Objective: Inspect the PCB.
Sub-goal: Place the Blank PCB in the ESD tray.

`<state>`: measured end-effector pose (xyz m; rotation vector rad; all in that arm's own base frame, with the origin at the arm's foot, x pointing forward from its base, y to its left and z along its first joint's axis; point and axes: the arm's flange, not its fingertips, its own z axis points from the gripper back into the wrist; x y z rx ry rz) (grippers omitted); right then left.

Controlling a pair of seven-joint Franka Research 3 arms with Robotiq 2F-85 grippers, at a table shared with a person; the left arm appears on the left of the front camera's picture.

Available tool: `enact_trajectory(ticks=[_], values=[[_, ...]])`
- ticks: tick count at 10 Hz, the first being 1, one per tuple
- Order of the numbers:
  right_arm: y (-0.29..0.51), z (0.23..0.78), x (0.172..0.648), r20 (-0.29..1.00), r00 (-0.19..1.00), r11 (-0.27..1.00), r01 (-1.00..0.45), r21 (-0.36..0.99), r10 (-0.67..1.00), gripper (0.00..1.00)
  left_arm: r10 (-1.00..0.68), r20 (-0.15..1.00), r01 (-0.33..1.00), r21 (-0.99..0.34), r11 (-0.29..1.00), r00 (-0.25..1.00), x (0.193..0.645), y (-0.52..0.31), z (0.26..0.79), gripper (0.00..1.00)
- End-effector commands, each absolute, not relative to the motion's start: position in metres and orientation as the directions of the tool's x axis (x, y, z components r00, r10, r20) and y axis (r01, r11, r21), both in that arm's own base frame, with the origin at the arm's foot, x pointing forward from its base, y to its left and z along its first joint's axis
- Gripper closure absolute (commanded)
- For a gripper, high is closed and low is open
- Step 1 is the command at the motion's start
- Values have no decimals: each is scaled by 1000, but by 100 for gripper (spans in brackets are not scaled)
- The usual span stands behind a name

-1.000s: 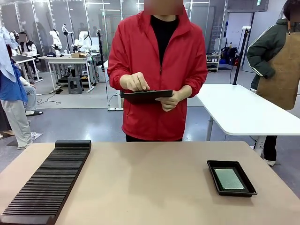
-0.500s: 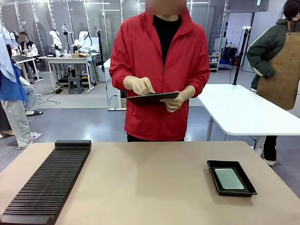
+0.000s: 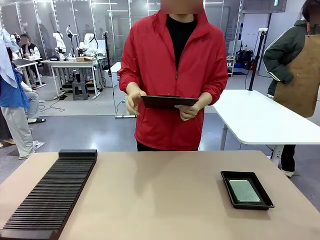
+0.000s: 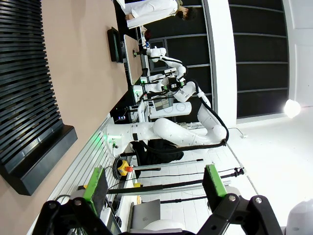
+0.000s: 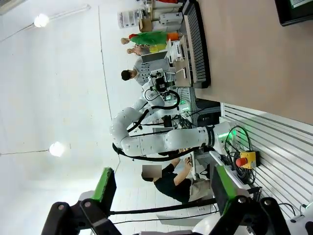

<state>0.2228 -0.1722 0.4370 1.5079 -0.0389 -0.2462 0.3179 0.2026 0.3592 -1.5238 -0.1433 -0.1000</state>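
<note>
The PCB lies flat, pale grey-green face up, inside a shallow black tray on the right part of the tan table. In the right wrist view a corner of that tray shows at the top right, far from my right gripper, which is open with nothing between its green pads. In the left wrist view my left gripper is also open and empty, off the table's edge, and the tray is small and distant.
A long black slotted rack runs along the table's left side, also seen close by as the rack and farther off as the rack. A person in a red jacket stands at the far edge holding a dark tablet.
The person has shifted slightly right and raised the tablet; the hand that tapped its top now holds its edge. The PCB, tray and rack have not moved.
</note>
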Motion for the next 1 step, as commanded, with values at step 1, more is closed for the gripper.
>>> enact_trajectory(ticks=[1], values=[[-173,439,223,-110,977,38,119,992,-182,0,26,151,149,-987,59,988,318,203,361,0]])
